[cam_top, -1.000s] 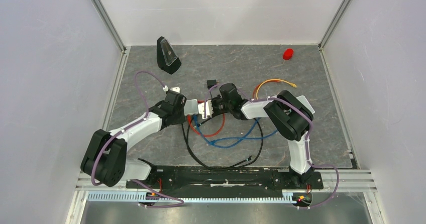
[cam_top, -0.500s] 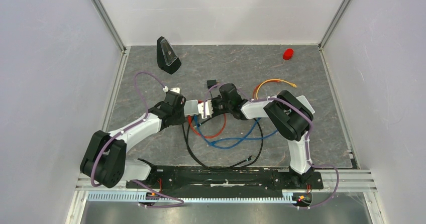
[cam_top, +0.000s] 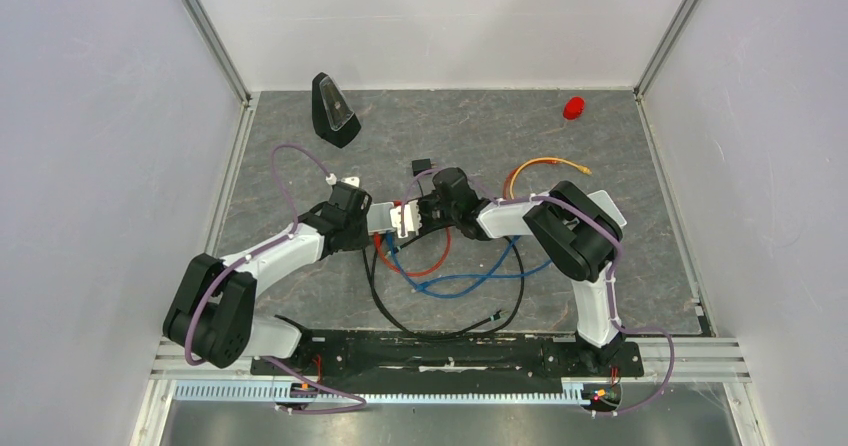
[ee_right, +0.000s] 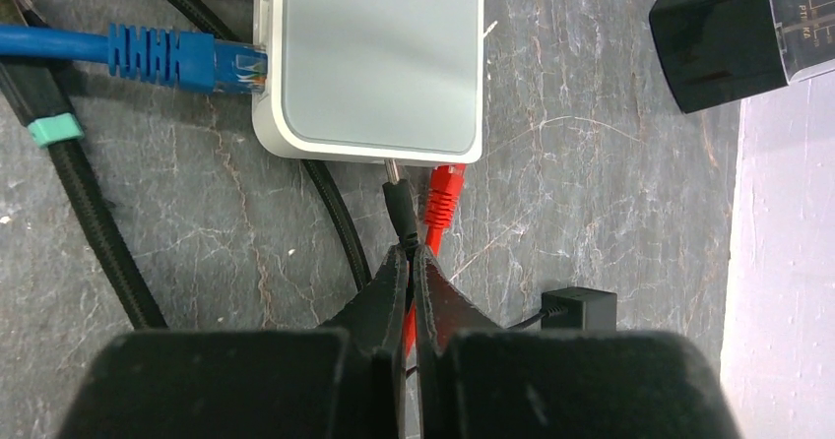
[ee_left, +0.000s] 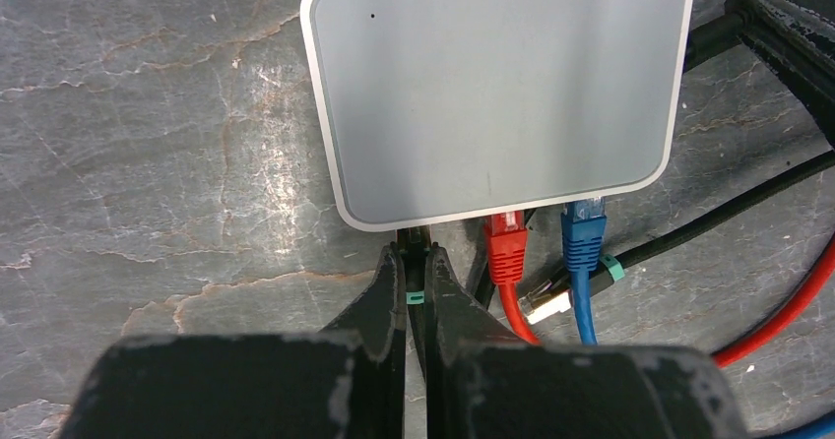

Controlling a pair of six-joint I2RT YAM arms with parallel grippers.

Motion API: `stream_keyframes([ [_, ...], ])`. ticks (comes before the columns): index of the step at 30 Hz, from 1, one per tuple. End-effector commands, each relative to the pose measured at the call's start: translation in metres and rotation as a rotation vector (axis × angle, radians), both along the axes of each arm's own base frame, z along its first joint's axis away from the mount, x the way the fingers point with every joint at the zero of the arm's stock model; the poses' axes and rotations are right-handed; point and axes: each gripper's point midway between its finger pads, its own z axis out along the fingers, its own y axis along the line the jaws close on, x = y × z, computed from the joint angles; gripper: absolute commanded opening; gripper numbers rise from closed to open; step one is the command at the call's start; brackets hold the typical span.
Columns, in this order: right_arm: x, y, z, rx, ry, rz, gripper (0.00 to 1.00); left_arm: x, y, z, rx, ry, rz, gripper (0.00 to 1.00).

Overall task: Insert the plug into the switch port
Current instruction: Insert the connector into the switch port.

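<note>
At the switch's [ee_right: 374, 55] side edge, the right gripper [ee_right: 409, 254] pinches a small black plug [ee_right: 400, 208]. Its bare metal tip just meets the wall, so insertion looks unfinished and a straight push remains. Meanwhile the left gripper [ee_left: 416, 262], pressed together on a black cable [ee_left: 415, 234] at the port edge, probably steadies the switch beside the seated red plug [ee_left: 504, 242].

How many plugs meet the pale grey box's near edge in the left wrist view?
3: black plug between the left fingers, red plug beside it, then blue plug. Others may be hidden.
</note>
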Motion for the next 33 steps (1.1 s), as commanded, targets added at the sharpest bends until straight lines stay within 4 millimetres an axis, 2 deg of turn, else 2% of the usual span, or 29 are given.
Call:
stream_keyframes([
  [1,0.004,0.016,0.027,0.035,-0.045,0.012,0.00,0.011,-0.010,0.013,-0.029,-0.041,-0.042,0.02],
  [15,-0.020,0.038,0.025,0.021,-0.044,0.082,0.00,0.013,-0.018,0.022,-0.078,-0.058,-0.055,0.02],
  [19,-0.023,0.042,0.033,0.047,-0.049,0.086,0.00,0.011,-0.017,0.020,-0.067,-0.041,-0.061,0.02],
  [22,-0.022,0.042,0.043,0.077,-0.066,0.075,0.00,0.011,-0.016,0.019,-0.060,-0.033,-0.062,0.02],
  [33,-0.016,0.030,0.057,0.066,-0.137,0.029,0.00,0.008,-0.009,0.011,-0.040,0.002,-0.039,0.02],
])
